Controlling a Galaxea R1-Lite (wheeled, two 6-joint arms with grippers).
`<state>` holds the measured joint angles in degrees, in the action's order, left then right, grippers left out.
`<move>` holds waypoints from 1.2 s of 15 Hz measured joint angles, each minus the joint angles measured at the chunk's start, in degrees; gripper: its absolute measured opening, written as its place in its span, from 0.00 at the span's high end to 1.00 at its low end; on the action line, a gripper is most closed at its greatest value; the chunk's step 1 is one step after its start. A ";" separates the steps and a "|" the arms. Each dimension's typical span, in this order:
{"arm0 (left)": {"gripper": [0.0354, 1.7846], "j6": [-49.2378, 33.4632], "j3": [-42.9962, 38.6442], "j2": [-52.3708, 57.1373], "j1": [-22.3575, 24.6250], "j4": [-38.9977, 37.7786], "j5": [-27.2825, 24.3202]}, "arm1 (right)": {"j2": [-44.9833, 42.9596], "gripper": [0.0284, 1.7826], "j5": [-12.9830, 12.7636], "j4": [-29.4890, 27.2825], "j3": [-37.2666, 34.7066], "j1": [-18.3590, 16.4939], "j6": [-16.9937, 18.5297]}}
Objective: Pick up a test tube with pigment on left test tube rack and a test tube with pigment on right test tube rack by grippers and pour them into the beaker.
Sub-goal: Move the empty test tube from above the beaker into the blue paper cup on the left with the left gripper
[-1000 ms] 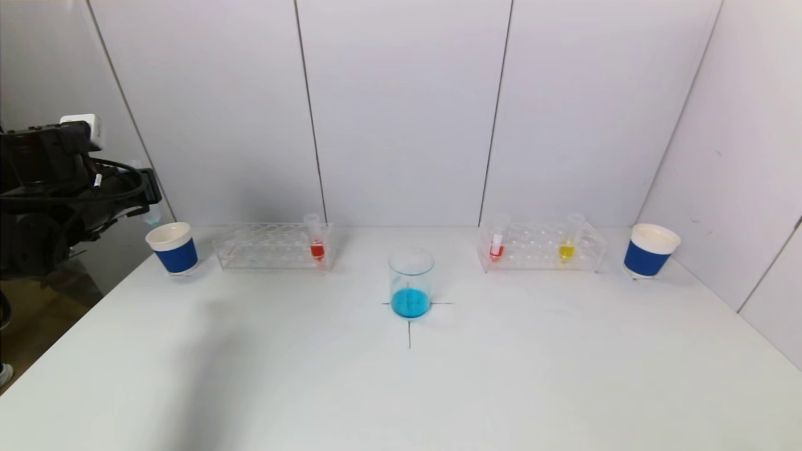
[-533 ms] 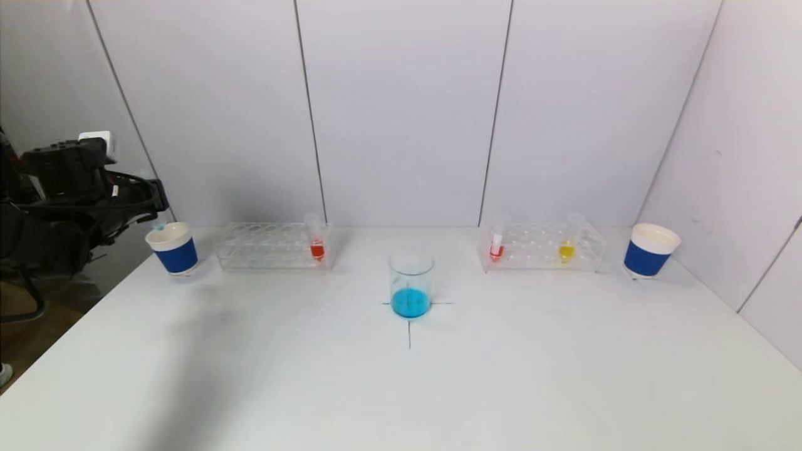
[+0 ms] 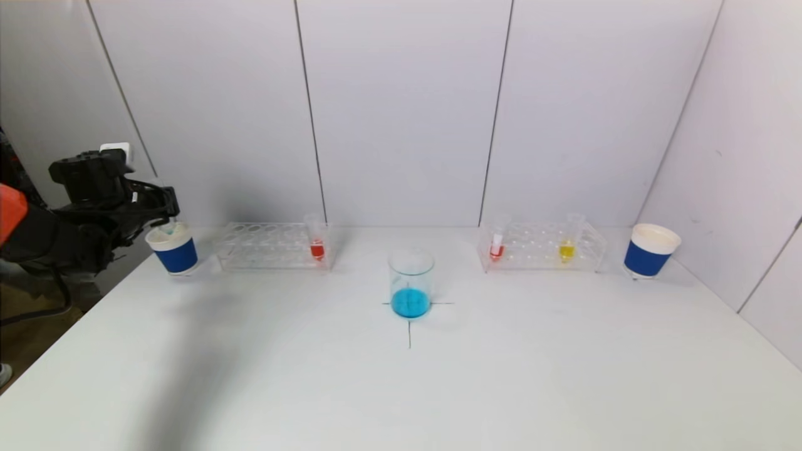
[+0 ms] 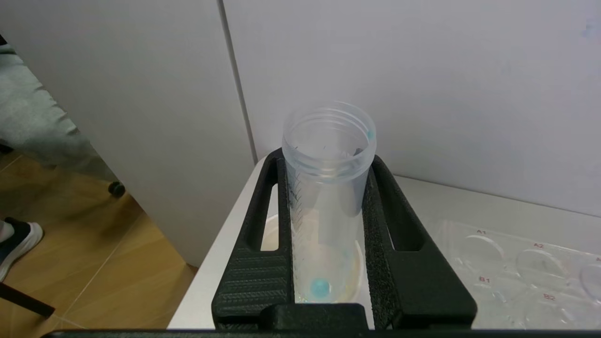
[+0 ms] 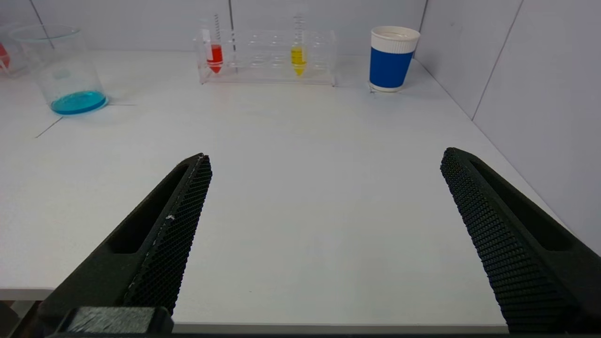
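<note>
1. Left hand (image 4: 328, 225) is clamped on an emptied test tube (image 4: 327, 188), a blue drop at its tip, over the left paper cup (image 3: 173, 248) at the bench's (image 3: 401, 376) ten o'clock.
2. Left test tube rack (image 4: 516, 272) reads A1, A2, B1, B2.
3. Right hand (image 5: 324, 234) is spread apart, low at five o'clock.
4. Beaker (image 3: 411, 282) with blue liquid stands centre.

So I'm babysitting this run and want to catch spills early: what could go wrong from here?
The left end effector holds a nearly empty test tube upright over the left paper cup. A blue drop remains at its tip and could fall outside the cup if the tube tilts. If the tube is released off-centre, it might tip the cup, which stands near the table edge.
</note>
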<state>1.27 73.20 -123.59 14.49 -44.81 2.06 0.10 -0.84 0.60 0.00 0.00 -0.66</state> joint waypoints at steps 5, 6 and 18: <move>0.77 0.02 1.96 -3.25 0.77 0.06 -1.43 | 0.00 0.00 -0.01 0.00 0.00 0.00 0.00; 0.77 0.02 1.96 -3.67 0.88 0.02 -1.54 | 0.00 0.00 -0.01 0.00 0.00 0.00 0.00; 0.77 -0.12 -0.96 -4.52 1.65 -0.24 -1.57 | 0.00 0.00 0.00 0.00 0.00 0.00 0.00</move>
<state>1.15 72.24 -128.11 16.14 -45.06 0.49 0.10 -0.84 0.60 0.00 0.00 -0.66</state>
